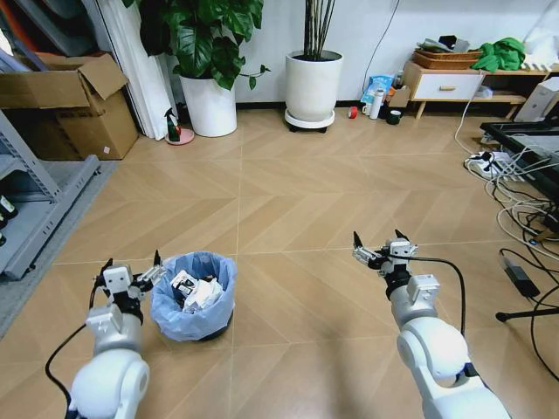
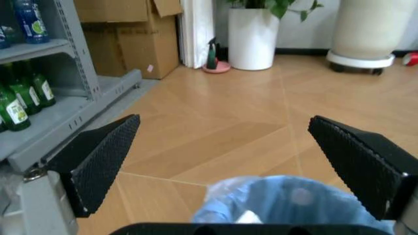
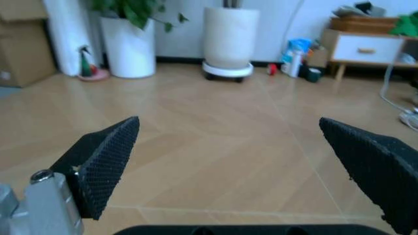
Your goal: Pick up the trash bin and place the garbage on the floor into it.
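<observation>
The trash bin (image 2: 287, 205) is cut off by the left wrist view's edge and blurred. Its dark body (image 1: 205, 332) is mostly hidden by the blue bag (image 1: 188, 314). The litter (image 1: 194, 290) inside cannot be identified.

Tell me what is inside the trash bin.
The trash bin, lined with a light-blue bag, holds crumpled white paper and a carton-like piece. Anything beneath that top layer is covered. The open left gripper sits beside it.
</observation>
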### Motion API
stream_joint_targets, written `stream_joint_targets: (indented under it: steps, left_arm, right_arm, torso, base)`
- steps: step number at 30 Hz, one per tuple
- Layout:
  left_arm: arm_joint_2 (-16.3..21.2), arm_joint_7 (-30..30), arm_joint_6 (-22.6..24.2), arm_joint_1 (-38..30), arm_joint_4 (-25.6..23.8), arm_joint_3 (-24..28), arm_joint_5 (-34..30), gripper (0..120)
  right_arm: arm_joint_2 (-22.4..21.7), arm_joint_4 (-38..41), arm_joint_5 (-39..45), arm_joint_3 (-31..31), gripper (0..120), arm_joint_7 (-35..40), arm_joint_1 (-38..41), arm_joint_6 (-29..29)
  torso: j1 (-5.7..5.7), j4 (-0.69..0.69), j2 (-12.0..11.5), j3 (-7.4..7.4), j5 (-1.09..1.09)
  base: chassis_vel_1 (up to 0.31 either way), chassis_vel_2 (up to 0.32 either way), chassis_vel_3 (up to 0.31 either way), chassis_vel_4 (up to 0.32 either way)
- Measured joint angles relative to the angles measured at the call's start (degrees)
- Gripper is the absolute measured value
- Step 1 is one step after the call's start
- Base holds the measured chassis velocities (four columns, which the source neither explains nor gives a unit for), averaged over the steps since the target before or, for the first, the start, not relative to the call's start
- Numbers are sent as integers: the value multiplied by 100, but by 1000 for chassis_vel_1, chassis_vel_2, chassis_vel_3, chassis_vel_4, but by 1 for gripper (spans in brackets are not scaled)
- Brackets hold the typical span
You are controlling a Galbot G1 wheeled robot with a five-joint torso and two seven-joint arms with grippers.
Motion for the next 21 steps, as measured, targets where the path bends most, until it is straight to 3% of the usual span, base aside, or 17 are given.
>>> stream_joint_targets:
  steps: [5, 11, 21]
  left_arm:
    - [-116, 726, -85, 523, -425, -55, 130, 100]
    - [-37, 1053, -107, 740, -478, -164, 194, 100]
    - [-136, 865, -135, 789, -327, -167, 359, 100]
  right_arm:
    - [-232, 409, -31, 187, 100, -549, -343, 180]
    - [-226, 407, -230, 400, 100, -799, -420, 440]
    - [60, 319, -473, 520, 100, -405, -446, 519]
  torso:
    - [0, -1, 0, 0, 0]
    - [0, -1, 0, 0, 0]
    - [0, 0, 0, 1, -1]
  base:
    - [0, 0, 0, 0]
    - [0, 0, 0, 0]
    - [0, 0, 0, 0]
